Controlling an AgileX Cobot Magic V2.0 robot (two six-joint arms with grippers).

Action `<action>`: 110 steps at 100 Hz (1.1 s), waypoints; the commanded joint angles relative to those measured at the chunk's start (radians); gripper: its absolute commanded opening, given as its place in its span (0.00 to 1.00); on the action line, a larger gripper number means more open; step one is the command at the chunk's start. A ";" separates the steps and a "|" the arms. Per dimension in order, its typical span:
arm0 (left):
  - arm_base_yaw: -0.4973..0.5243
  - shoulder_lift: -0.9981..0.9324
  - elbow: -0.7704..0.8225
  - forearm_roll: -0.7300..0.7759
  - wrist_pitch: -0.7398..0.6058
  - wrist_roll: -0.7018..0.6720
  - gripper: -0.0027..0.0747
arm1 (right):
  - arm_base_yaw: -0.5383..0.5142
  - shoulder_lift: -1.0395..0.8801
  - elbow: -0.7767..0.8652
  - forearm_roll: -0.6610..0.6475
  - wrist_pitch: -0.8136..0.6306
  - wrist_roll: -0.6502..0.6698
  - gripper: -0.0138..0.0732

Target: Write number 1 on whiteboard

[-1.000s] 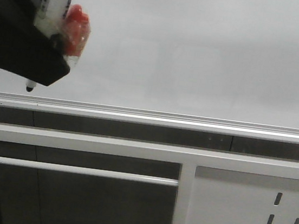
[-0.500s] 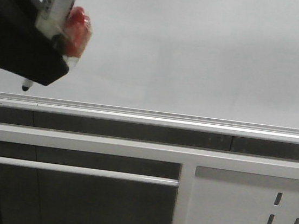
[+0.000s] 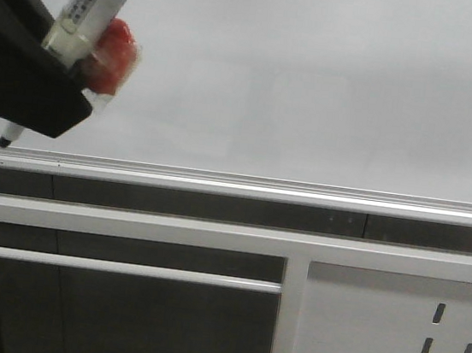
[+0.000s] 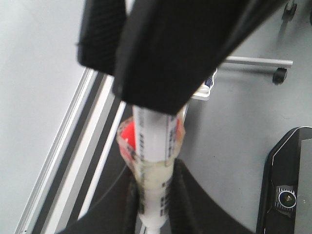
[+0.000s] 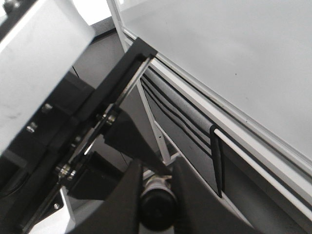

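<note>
Low over the glossy white-grey whiteboard point(image 3: 316, 83), left gripper point(image 3: 32, 87) clamps a white-barrelled black-tipped marker point(image 3: 89, 3), slanted for writing; right gripper's point(image 5: 156, 192) state is unclear.

Whiteboard point(image 3: 315, 91) upright, glossy grey-white, unmarked (silver bottom edge).

I am seeing my left gripper point(image 3: 25, 73) at the upper left of the front view, as a dark block that is tilting down toward the right. Its fingers point(image 4: 190, 195) are closing on a white marker point(image 3: 89, 8), which is passing between them and is sticking out past the fingertips with its black tip. A red lump point(image 3: 113, 58) is sitting on the marker, just beside the jaw. My right gripper point(image 5: 158, 192) is showing only in its own wrist view, and its two dark fingers point(image 5: 129, 195) are holding a dark round object point(image 5: 157, 207) between them.
</note>
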 commanded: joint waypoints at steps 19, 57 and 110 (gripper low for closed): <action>-0.009 -0.172 -0.035 -0.148 -0.080 0.038 0.53 | 0.000 -0.035 -0.036 -0.049 -0.065 -0.036 0.08; 0.006 -0.539 -0.028 -0.249 -0.085 -0.053 0.32 | 0.000 -0.189 -0.018 -0.350 0.088 -0.098 0.10; 0.317 -0.910 0.146 0.032 -0.092 -0.490 0.20 | 0.000 -0.380 0.210 -0.474 -0.203 -0.212 0.10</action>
